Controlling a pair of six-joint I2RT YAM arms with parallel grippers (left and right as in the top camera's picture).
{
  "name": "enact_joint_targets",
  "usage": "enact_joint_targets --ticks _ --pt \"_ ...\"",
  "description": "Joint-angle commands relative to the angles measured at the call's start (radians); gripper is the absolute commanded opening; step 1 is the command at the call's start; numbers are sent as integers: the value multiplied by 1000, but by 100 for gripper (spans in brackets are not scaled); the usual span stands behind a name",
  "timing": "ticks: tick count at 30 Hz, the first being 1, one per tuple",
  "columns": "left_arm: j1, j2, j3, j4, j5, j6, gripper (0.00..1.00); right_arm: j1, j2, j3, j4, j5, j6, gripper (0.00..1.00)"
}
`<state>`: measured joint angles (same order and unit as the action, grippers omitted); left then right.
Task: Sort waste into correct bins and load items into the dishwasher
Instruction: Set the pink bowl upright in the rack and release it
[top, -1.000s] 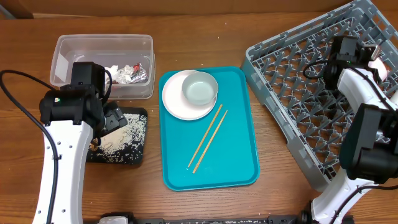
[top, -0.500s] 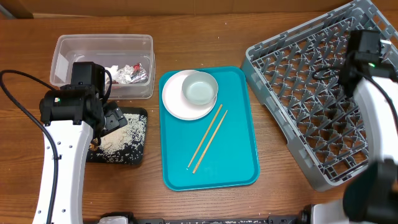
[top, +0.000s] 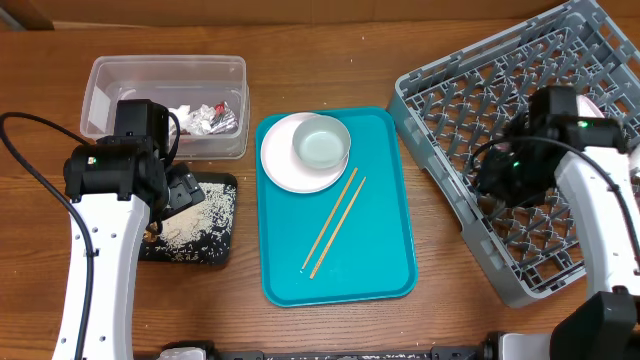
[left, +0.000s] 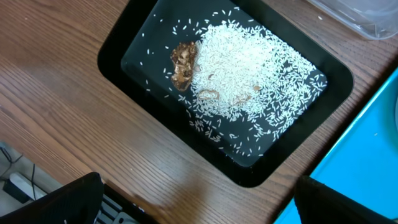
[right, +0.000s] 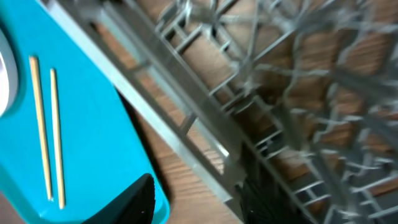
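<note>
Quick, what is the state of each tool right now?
Left tool: open, empty, above the black tray.
Right tool: partly open, holding nothing, at the dish rack edge.

Teal tray (top: 372, 250): rectangular, rounded corners, raised rim, lying flat mid-table with its long sides running front to back. Table (top: 450, 285): brown wood grain, visible all round the tray. Tan strip (top: 25, 12) at far-left corner, too cropped to identify.

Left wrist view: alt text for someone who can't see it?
A shallow black rectangular tray on the wooden table holds pale rice-like grains and a small brown food scrap. The edge of a teal tray shows at right.
</note>
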<state>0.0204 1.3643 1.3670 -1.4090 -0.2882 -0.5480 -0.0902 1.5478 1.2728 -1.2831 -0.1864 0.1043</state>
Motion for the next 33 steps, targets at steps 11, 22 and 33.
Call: enact_joint_targets --ticks 11,22,33 --pt "5 -4 1 0 1 -6 100 2 3 -171 104 -32 2 47" --pt "5 -4 1 0 1 -6 100 2 3 -176 175 -32 2 15" --pt "5 -4 1 0 1 -6 100 2 3 -176 246 -32 2 15"
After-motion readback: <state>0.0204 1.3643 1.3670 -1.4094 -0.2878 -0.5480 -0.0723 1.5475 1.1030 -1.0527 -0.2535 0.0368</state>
